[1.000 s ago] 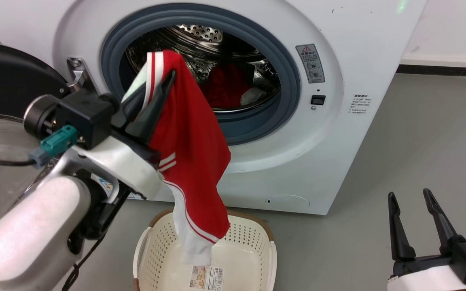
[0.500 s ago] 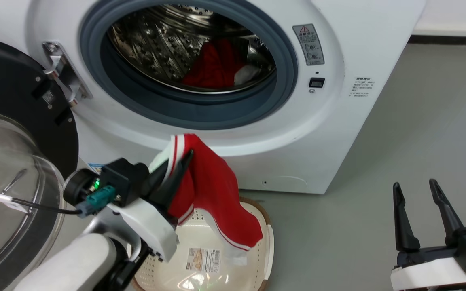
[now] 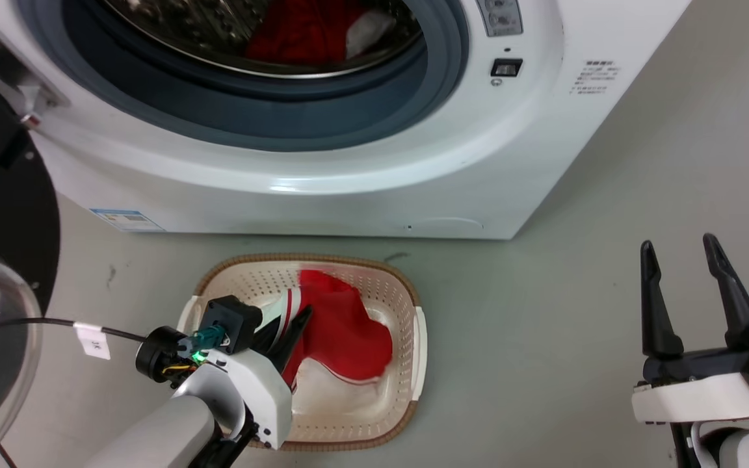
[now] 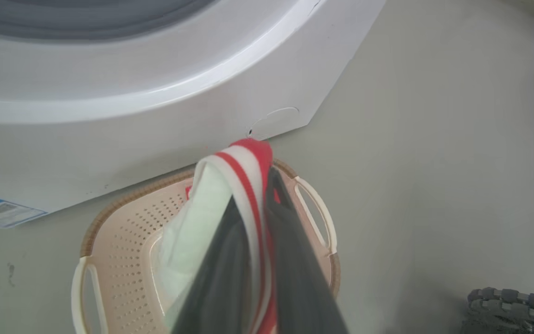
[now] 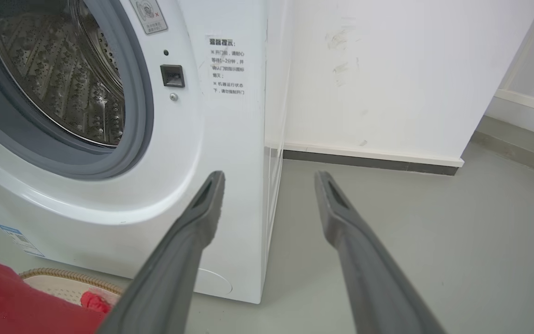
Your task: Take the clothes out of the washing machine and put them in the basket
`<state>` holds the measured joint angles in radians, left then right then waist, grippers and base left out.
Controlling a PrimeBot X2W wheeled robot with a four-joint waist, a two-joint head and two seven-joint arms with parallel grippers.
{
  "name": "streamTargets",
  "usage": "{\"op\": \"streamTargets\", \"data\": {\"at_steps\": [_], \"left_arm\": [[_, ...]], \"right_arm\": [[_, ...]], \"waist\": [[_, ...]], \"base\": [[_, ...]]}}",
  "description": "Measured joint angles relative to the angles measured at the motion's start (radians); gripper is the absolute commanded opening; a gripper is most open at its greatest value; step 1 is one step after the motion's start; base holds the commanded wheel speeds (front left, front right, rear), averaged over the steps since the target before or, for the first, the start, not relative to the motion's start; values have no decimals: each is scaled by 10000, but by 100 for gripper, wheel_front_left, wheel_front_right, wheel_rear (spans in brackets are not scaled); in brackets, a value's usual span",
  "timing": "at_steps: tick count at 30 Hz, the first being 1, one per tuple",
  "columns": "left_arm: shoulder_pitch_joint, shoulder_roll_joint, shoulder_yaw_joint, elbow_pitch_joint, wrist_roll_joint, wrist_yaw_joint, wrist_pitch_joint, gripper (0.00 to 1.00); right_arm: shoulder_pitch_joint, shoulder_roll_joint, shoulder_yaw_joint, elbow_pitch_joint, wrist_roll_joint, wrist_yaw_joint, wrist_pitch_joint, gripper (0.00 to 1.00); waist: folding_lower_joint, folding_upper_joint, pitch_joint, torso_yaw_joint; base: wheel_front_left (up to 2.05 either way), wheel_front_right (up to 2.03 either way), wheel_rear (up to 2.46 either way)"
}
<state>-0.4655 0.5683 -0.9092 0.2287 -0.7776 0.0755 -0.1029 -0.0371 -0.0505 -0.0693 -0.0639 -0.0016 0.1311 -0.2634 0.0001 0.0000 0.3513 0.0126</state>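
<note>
The left hand (image 3: 296, 315) gripped a red white-striped garment (image 3: 342, 325) draped into the basket (image 3: 407, 292) before the washing machine (image 3: 348, 162); the right hand (image 3: 677, 244) stood open.

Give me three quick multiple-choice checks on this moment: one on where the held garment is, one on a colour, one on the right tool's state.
1. Where does most of the red garment held in the left tool lie?
A. inside the basket
B. inside the drum
C. over the open door

2. What colour is the basket's woven rim?
A. blue
B. brown
C. black

3. How is the right tool?
A. shut on a garment
B. shut on the basket's handle
C. open, holding nothing

Answers:
1 A: the head view shows the fabric pooled within the basket's walls.
2 B: the rim is brown against the cream perforated sides.
3 C: its fingers stand apart with nothing between them.
</note>
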Motion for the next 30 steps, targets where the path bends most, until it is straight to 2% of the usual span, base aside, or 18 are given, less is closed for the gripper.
{"op": "streamTargets", "data": {"at_steps": [9,16,23,26,30], "left_arm": [[-763,-1200,-270,3538,-132,-991,-330,0],[-2181,-2456,-481,6284,-117,-1638,-307,0],[-3585,-3166,-688,8792,25,-1812,58,0],[-3987,-3239,-834,9674,192,-1722,270,0],[-4378,-3321,-1101,10126,485,-1630,297,0]], "right_arm": [[-620,-2,13,-136,23,0,0,100],[-1267,-4,0,-290,125,0,0,100],[-1894,-4,102,-416,278,0,0,100],[-2040,-4,121,-487,341,0,0,100],[-2130,-4,117,-556,403,0,0,100]], "waist": [[1,0,1208,-450],[1,0,2369,-682],[1,0,3606,-972],[1,0,4054,-1141],[1,0,4511,-1360]], "base": [[0,0,0],[0,0,0],[0,0,0],[0,0,0],[0,0,0]]}}
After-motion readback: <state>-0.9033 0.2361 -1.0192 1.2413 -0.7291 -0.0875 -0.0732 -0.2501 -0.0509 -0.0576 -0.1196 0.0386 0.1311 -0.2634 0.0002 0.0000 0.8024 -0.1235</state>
